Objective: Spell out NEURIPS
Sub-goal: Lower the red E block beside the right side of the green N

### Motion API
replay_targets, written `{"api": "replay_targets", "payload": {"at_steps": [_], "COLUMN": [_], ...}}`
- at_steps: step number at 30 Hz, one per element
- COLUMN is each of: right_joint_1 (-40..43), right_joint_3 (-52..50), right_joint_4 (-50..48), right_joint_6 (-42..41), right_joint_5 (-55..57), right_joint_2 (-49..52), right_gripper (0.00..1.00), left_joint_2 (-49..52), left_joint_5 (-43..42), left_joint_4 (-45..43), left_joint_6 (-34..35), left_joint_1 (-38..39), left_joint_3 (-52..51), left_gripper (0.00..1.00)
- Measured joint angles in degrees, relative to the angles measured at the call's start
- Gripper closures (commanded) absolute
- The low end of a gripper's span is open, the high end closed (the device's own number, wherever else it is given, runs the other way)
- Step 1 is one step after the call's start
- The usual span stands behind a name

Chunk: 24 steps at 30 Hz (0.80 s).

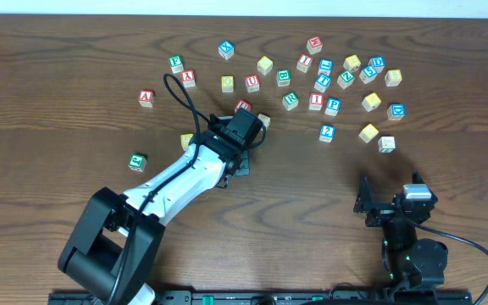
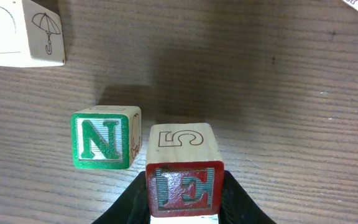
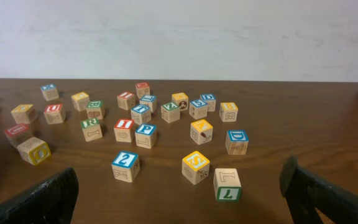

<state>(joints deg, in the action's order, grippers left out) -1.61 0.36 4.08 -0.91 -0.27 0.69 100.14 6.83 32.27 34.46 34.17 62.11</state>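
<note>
My left gripper (image 2: pixel 184 208) is shut on the red E cube (image 2: pixel 184 180), which has a plain 5 face above the letter. The green N cube (image 2: pixel 101 140) stands on the table just to its left, a narrow gap apart. In the overhead view this gripper (image 1: pixel 244 119) is at mid-table and hides both cubes. Further right lie the red U (image 1: pixel 252 82), green R (image 1: pixel 291 100), red I (image 1: pixel 316 101), blue P (image 1: pixel 333 106) and yellow S (image 3: pixel 196 165). My right gripper (image 3: pixel 179 199) stands open near the front edge with nothing between its fingers.
Several other letter cubes are scattered along the back. Among them are a red A (image 1: pixel 146 97), a green cube (image 1: pixel 137 161) at the left, a blue D (image 1: pixel 396 110), a blue 2 (image 3: pixel 125 165) and an L cube (image 3: pixel 227 183). An umbrella cube (image 2: pixel 20 34) lies beyond N.
</note>
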Motion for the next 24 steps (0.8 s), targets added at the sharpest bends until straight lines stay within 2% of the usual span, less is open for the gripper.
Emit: {"api": "replay_targets", "payload": {"at_steps": [24], "right_joint_1": [0.00], "right_joint_3": [0.00], "right_joint_4": [0.00], "right_joint_6": [0.00], "right_joint_5": [-0.02], "right_joint_2": [0.00], "right_gripper": [0.01], "left_joint_2": [1.84], "left_joint_5": [-0.02], "left_joint_4": [-1.27], "left_joint_6": [-1.31], "left_joint_1": [0.00], "left_joint_3": [0.00], "left_gripper": [0.93]}}
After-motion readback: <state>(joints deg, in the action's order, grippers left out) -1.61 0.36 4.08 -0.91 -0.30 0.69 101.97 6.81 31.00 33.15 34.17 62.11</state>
